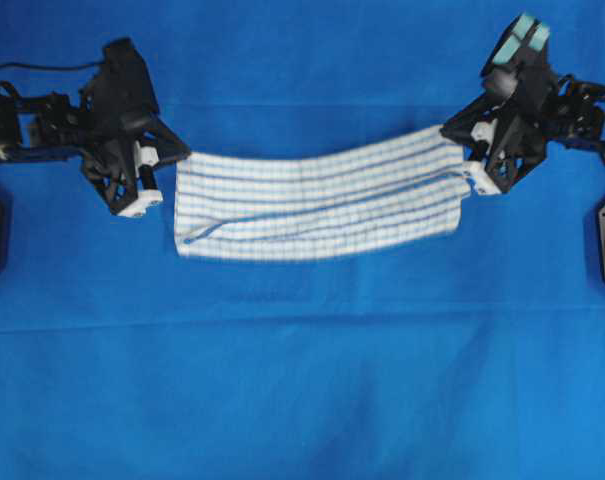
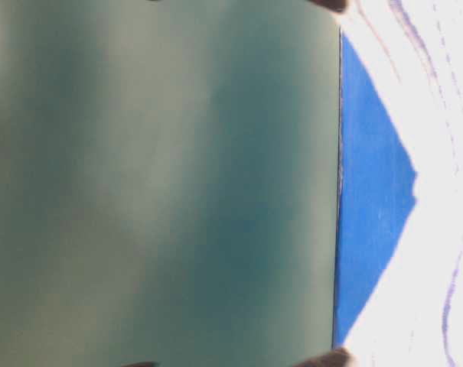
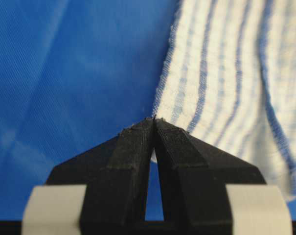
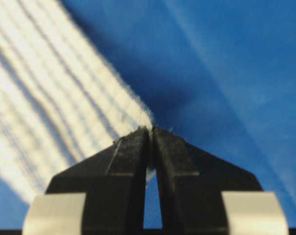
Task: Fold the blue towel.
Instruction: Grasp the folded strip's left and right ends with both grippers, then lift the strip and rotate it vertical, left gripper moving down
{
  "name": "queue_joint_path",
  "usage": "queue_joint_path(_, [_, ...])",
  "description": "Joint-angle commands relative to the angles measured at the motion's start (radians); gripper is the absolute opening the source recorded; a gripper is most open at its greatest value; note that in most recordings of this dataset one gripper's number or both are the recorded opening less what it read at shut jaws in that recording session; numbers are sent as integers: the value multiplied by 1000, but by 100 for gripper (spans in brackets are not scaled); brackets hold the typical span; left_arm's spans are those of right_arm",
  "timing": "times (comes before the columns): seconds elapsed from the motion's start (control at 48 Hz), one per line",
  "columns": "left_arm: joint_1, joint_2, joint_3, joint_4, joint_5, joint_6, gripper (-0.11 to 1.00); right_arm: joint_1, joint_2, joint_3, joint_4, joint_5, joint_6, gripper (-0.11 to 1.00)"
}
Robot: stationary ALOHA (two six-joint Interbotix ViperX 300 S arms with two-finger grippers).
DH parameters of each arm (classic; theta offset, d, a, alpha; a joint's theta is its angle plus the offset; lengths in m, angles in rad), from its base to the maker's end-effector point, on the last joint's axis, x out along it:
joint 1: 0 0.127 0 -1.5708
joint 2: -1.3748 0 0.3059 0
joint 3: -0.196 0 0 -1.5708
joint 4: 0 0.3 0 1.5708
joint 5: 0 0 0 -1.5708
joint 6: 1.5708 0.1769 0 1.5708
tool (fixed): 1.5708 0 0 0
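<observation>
- Here the blue towel [image 1: 317,200] is a thin white cloth crossed by fine blue and pale-blue lines in a check pattern, stretched in a long band between the two arms over the far half of the blue sheet [image 1: 302,380] that covers the desk.
- Its middle sags toward the near edge, its right end sits farther back than its left, and a loose hem line runs along its length.
- The left gripper [image 1: 152,170] is clenched on the towel's left end; the left wrist view shows its black fingers [image 3: 133,161] pressed together at the tips with the towel's corner [image 3: 226,73] pinched between them.
- The right gripper [image 1: 477,165] is likewise clamped on the right end — in the right wrist view the fingers [image 4: 130,164] meet at the tips on the cloth's edge [image 4: 64,93].
- From overhead the pinch points are visible just beyond the gripper bodies; the wrist views show them up close.
- The table-level view is blurred and turned sideways: a dull green-grey surface fills most of it, with a wedge of blue sheet [image 2: 373,191] and washed-out white cloth [image 2: 445,229] along one side, and the grippers are cut off to dark scraps at the edges.
- Both arms are cut off at the overhead view's sides.
</observation>
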Motion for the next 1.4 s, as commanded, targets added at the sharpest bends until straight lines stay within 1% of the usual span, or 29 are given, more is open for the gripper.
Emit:
queue_joint_path(0.0, [3,-74,-32,-2,40,-9,1,2,-77,-35,-2,51,2,6])
queue_joint_path(0.146, [-5,-172,-37,-3,78,-12,1,3,-179,-51,-2,114,8,6])
queue_joint_path(0.333, [-20,-275,-34,-2,109,-12,1,11,-299,-52,-2,146,12,6])
queue_joint_path(0.417, [-23,-291,-29,-2,109,-15,1,11,-336,-48,-2,149,12,6])
queue_joint_path(0.563, [-40,-291,-32,-3,109,-26,1,11,-337,-48,-2,146,9,6])
queue_joint_path(0.729, [-91,-276,-38,-3,87,-49,1,0,-282,-54,-2,117,8,6])
queue_joint_path(0.834, [-133,-256,-46,-3,52,-64,1,-15,-225,-66,-2,63,8,6])
queue_joint_path(0.938, [-176,-221,-63,-3,21,-71,1,-41,-169,-86,-5,11,6,6])
queue_joint_path(1.063, [-235,-161,-100,-2,-18,-72,1,-97,-84,-124,-17,-26,5,6])
queue_joint_path(1.209, [-301,-83,-155,-3,-55,-71,1,-147,12,-192,-41,-52,3,6])
queue_joint_path(1.376, [-357,21,-235,-3,-106,-61,1,-175,112,-281,-94,-95,2,6])
